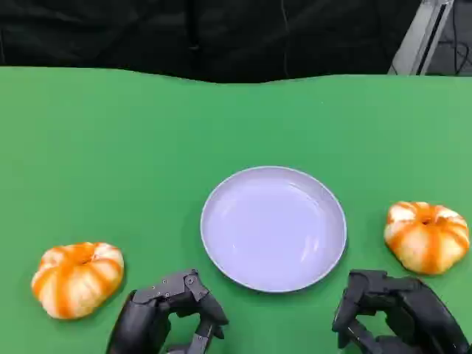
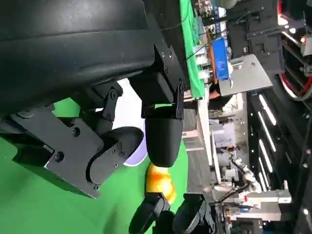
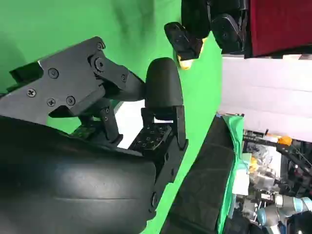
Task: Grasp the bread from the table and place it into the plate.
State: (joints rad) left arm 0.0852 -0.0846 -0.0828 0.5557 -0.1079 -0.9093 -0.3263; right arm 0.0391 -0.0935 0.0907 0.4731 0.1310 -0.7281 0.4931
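Two breads: left bread (image 1: 77,278) near the counter's (image 1: 110,147) front-left corner; right bread (image 1: 427,236) toward the front-right edge; both on bare green, apart from the plate.
Plate: white plate (image 1: 273,227) at front-centre of the counter, nothing in it, between the two breads.
Left robot hand: left robot hand (image 1: 166,313) at the front edge, just beside the left bread on its plate side, not touching; fingers curled in, holding nothing.
Right robot hand: right robot hand (image 1: 394,313) at the front edge, just in front of the right bread; fingers curled in, holding nothing, small gap to the bread.
Key relation: each bread lies outboard of its own-side robot hand; right bread sits straight ahead of the right robot hand, left bread sits sideways off the left one.
Long axis: none to speak of, both breads are round pumpkin-shaped.
Nearer robot hand: about even; right looks better lined up, judged from the head view.
Task state: no bread grasped yet.
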